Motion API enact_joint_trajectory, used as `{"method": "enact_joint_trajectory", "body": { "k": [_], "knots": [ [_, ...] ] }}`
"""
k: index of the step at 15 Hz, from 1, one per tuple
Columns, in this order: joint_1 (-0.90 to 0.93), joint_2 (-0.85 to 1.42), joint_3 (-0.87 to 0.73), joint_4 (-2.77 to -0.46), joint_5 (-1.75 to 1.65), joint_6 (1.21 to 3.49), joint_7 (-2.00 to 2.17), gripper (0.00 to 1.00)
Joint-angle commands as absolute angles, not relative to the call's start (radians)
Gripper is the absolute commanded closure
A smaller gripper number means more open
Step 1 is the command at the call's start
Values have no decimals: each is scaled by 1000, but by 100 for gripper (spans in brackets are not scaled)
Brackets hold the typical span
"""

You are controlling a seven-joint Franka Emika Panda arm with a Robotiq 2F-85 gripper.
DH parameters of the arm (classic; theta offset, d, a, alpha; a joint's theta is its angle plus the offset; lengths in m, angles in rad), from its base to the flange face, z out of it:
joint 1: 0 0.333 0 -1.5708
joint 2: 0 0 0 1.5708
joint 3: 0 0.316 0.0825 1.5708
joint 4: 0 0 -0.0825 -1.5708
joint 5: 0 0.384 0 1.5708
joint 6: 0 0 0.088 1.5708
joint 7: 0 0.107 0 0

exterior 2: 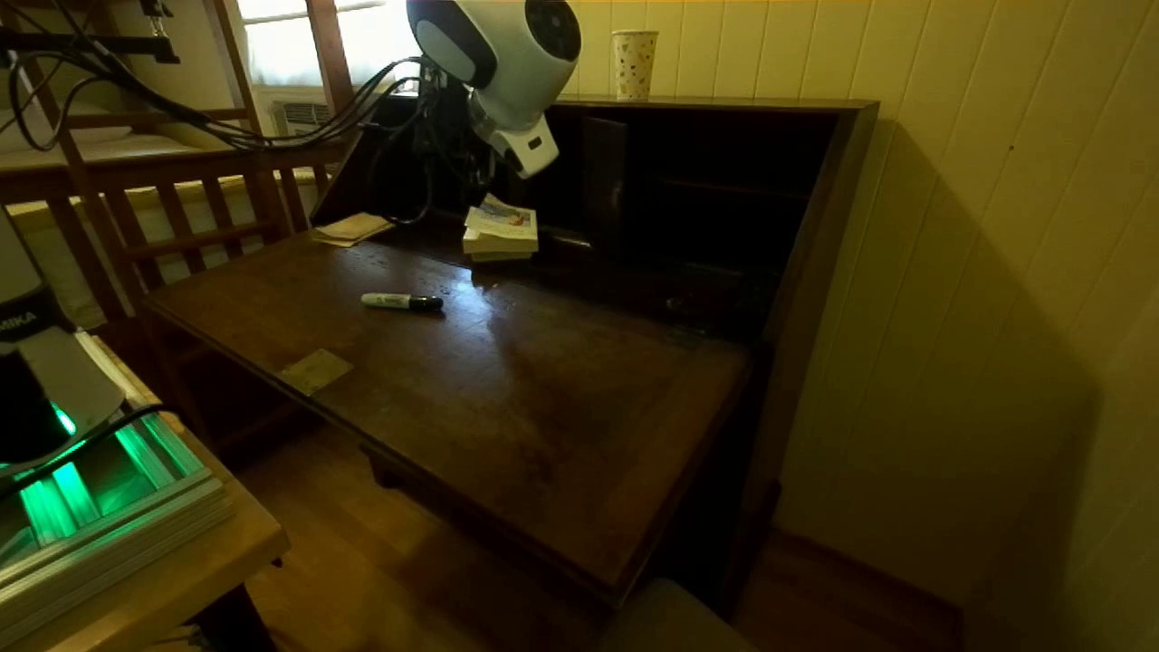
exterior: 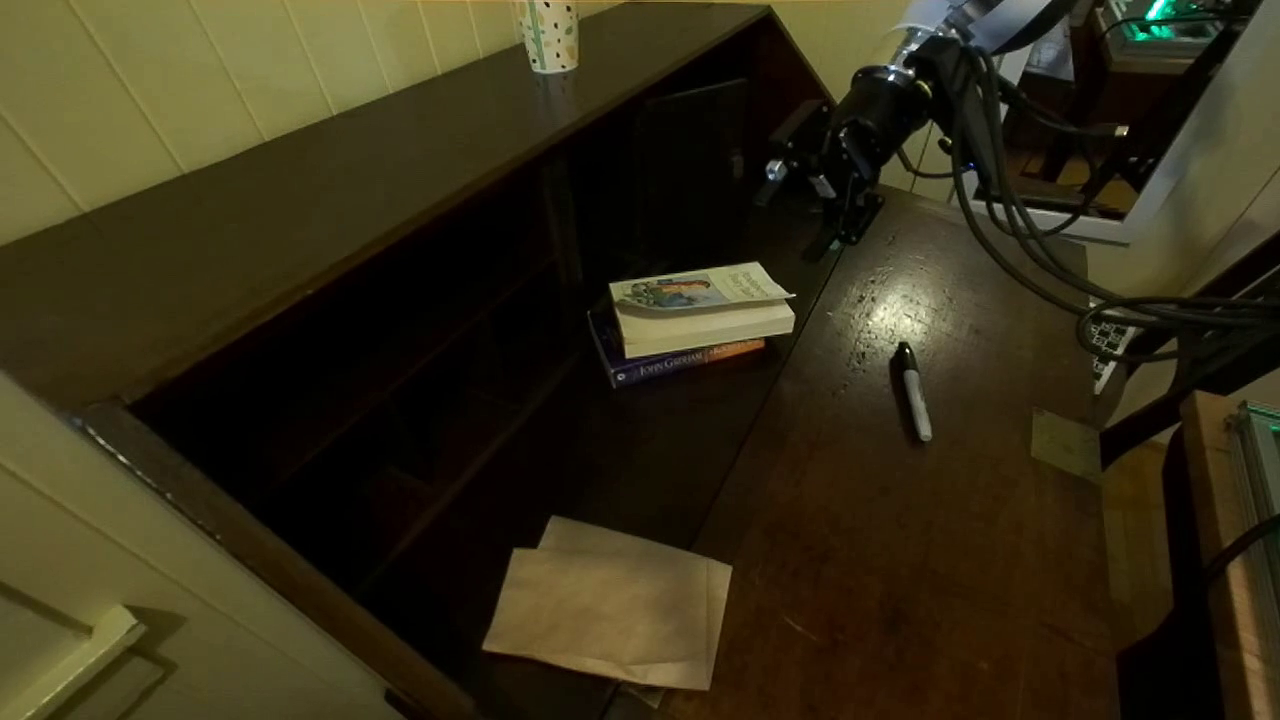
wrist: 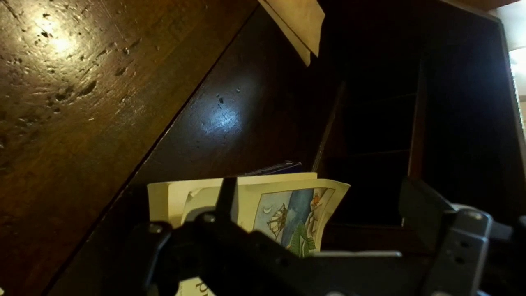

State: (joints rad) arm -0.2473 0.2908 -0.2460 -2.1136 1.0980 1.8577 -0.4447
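Note:
My gripper (exterior: 796, 216) hangs above the far end of the desk, past the stacked books. In the wrist view the gripper (wrist: 328, 201) is open, its fingers wide apart with nothing gripped. Nearest to it is a cream paperback (wrist: 246, 185) with an illustrated cover, seen beyond the jaws and partly hidden by them. That paperback (exterior: 710, 325) lies on a blue book (exterior: 650, 370) with John Grisham's name on its spine, and its cover curls up. In an exterior view the arm's wrist (exterior 2: 521, 136) blocks most of the gripper, and the paperback (exterior 2: 501, 237) shows below.
A black-and-white marker (exterior: 914, 395) lies on the desk's front leaf (exterior 2: 507, 398). Brown paper sheets (exterior: 610, 610) rest at one end. A patterned cup (exterior 2: 634, 63) stands on the top shelf (exterior: 330, 170). A small cabinet door (exterior 2: 605, 181) stands out from the dark compartments.

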Motion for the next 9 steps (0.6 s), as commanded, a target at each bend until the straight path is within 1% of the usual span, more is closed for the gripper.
{"method": "enact_joint_trajectory", "body": {
  "k": [1,5,9],
  "knots": [
    [-244,247,-243,-2082,1014,1864,-384,0],
    [-227,216,-235,-2033,911,1923,-352,0],
    [-201,228,-216,-1980,738,2049,-330,0]
  ]
}}
